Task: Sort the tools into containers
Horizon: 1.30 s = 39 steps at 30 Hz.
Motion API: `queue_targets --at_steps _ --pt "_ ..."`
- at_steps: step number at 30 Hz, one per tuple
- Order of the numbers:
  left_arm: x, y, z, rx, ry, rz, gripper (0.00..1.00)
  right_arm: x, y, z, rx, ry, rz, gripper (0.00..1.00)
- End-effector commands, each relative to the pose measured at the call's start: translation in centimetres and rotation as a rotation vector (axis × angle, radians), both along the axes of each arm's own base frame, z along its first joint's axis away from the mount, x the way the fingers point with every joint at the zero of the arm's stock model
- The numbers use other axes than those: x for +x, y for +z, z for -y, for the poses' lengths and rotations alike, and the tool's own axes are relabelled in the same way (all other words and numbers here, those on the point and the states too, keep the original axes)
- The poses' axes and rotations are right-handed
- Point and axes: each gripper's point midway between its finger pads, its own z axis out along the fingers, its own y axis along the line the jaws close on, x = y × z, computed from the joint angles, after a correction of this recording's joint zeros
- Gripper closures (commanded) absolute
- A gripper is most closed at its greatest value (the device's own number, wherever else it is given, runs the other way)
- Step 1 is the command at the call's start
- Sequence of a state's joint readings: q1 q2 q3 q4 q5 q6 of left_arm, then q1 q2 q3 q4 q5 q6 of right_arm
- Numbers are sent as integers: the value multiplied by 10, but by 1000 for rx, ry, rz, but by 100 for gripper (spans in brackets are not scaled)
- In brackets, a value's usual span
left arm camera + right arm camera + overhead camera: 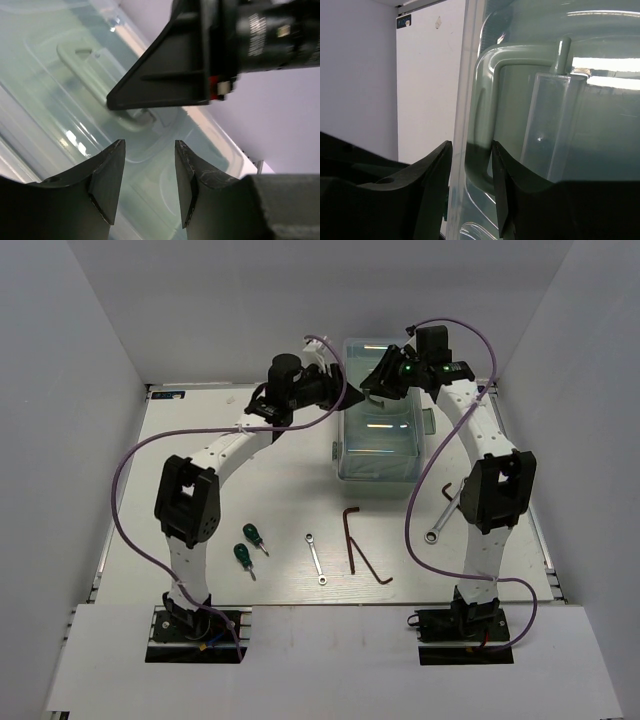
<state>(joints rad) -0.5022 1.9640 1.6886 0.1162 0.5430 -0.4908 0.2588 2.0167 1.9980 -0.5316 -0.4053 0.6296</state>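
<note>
The pale mint toolbox (380, 455) stands at the back centre with its translucent lid (45, 115) down and its handle (82, 62) flat. My left gripper (333, 382) hovers open over the lid's left side, nothing between its fingers (107, 170). My right gripper (382, 380) is at the lid's back, partly closed, its jaws (471, 144) straddling the lid's clear edge (462, 100) and a pale green part (487, 100). On the table lie two green screwdrivers (252, 535) (243, 558), a small wrench (316, 558), three hex keys (350, 532) (371, 566) and a longer wrench (441, 520).
The right gripper's black finger (165, 75) crosses the left wrist view just above the lid. The right arm's forearm (495, 490) overhangs the longer wrench. Grey walls (90, 360) close in the white table (250, 480) on three sides.
</note>
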Motion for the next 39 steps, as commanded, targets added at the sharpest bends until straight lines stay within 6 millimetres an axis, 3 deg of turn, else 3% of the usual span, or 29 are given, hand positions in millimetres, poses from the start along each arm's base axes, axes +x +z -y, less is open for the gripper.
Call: queue_targets --at_steps 1,3,15,16,18,19,23,24,25,27,29,31,33,34,35,36,39 --pt "-4 9 12 -14 -21 9 45 -15 46 -10 88 52 71 57" --pt "1 -5 13 7 -8 -25 45 -15 46 -10 95 58 73 57" --pt "19 -18 25 71 96 -41 42 -17 48 -11 113 64 62 57" --pt "22 -8 24 65 110 -28 41 -17 50 -10 117 64 66 57" --pt "26 -21 28 97 130 -48 41 -18 50 -10 119 66 62 57" --pt "24 -13 33 91 129 -37 41 -18 50 -10 121 69 64 57" --pt "31 -29 40 121 143 -67 41 -18 52 -10 130 70 64 58" --pt "34 -22 38 118 161 -58 41 -19 52 -10 131 69 64 58" --pt "32 -33 43 136 159 -77 41 -19 53 -8 132 67 63 58" --pt "34 -32 41 139 178 -75 41 -18 53 -7 132 66 64 58" --pt "31 -37 46 146 169 -81 41 -19 57 -6 139 68 70 53" --pt "33 -37 46 142 181 -88 41 -18 61 -2 126 68 93 33" --pt "35 -40 45 150 191 -93 41 -17 62 16 12 18 133 26" --pt "36 -43 44 158 200 -99 41 -23 77 26 -29 -6 172 22" --pt "38 -43 42 160 213 -98 41 -11 73 48 -136 -91 226 22" --pt "38 -43 42 160 213 -98 41 -11 71 56 -164 -109 239 22" --pt "38 -46 42 169 242 -108 41 -12 74 109 -364 -291 317 23"
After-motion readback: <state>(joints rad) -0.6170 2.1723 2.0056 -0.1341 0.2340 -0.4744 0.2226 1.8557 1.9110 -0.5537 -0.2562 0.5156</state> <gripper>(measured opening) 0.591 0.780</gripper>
